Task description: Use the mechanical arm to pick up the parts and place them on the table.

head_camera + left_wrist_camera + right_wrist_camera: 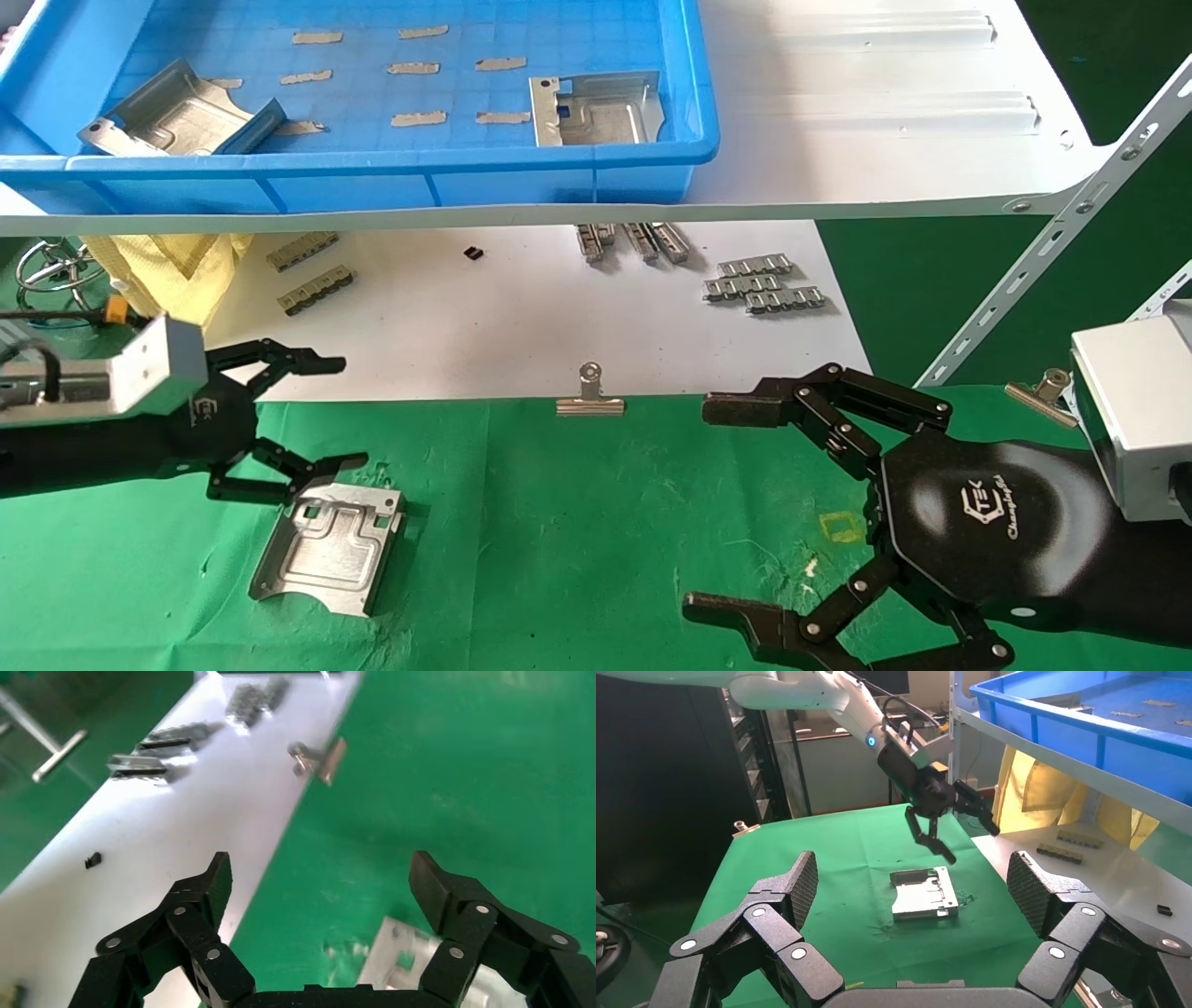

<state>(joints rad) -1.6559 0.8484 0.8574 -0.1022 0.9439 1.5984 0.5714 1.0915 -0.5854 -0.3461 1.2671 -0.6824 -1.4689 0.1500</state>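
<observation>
So the left black linkage-fingered gripper (pixel 312 415) hangs spread wide open with nothing in it, just above the upper edge of a square stamped silver sheet-metal plate (pixel 328 546) that lies flat on the wrinkled green cloth table (pixel 577 522). Two more silver plates sit up in the blue plastic tray (pixel 577 172) on the white metal shelf (pixel 875 121), one at its left (pixel 177 116), one at its right (pixel 596 109). The right black gripper (pixel 717 508) hovers over the green cloth too, fingers wide apart and empty.

Shelf edge (pixel 559 216) hides the far ends of some ridged strips (pixel 633 240); beside them, a tiny black object (pixel 474 252) stays unidentifiable.
</observation>
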